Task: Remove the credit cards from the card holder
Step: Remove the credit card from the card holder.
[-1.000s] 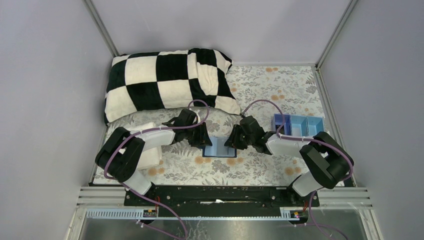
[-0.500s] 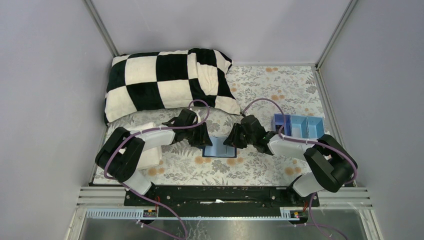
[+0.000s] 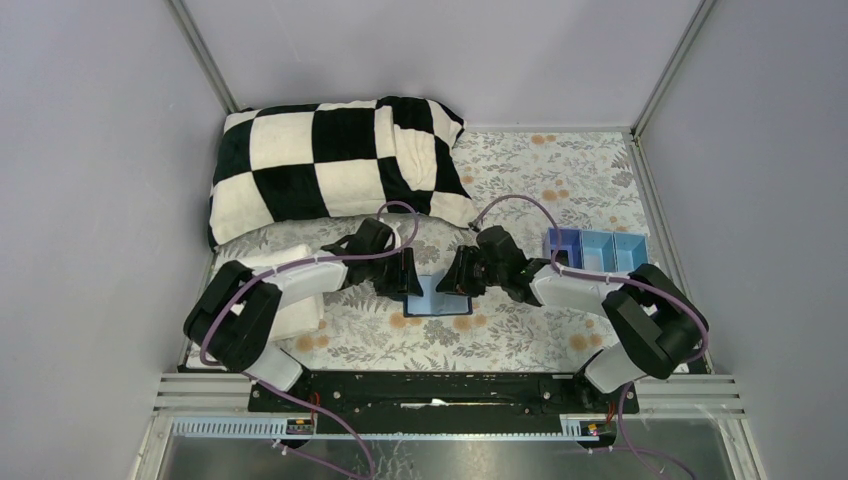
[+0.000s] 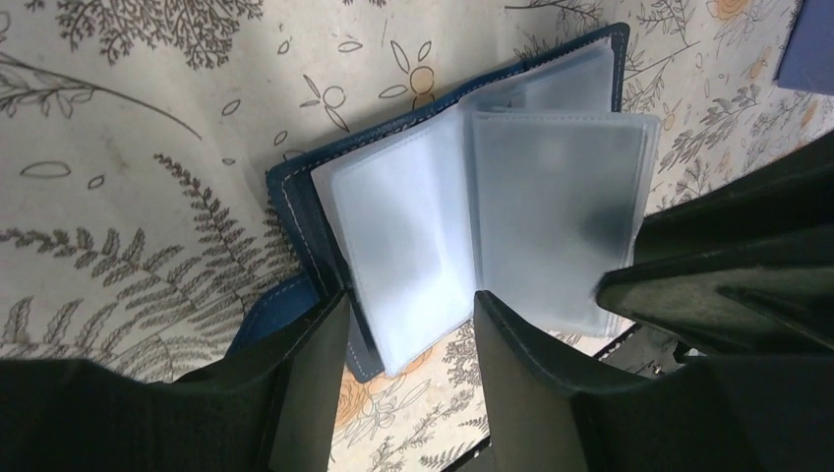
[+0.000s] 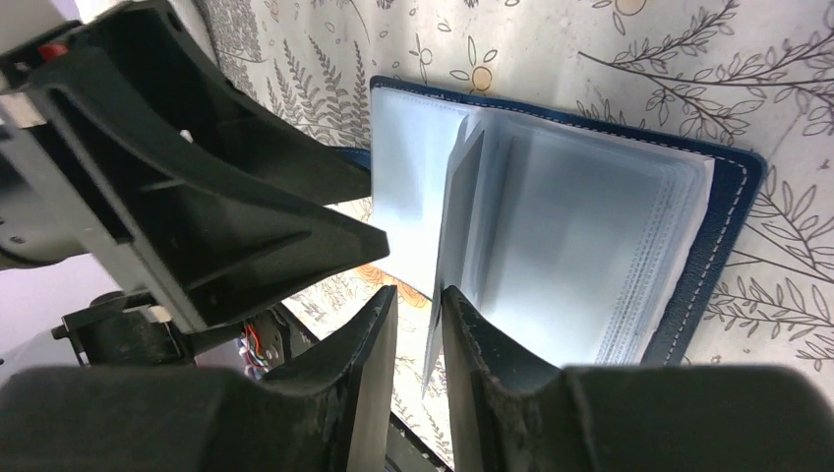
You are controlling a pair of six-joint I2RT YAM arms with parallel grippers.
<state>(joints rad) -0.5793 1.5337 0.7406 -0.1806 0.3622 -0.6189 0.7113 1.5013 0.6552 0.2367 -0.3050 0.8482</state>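
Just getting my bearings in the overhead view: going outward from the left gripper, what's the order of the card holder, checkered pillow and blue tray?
From the left gripper:
1. card holder, right beside it, mid-table.
2. checkered pillow, behind it, back left.
3. blue tray, off to the right.

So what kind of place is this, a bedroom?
Probably a robot test booth, not a bedroom: plain grey walls box in a small floral table, and two robot arms are bolted along its near edge. The checkered pillow seems a prop.
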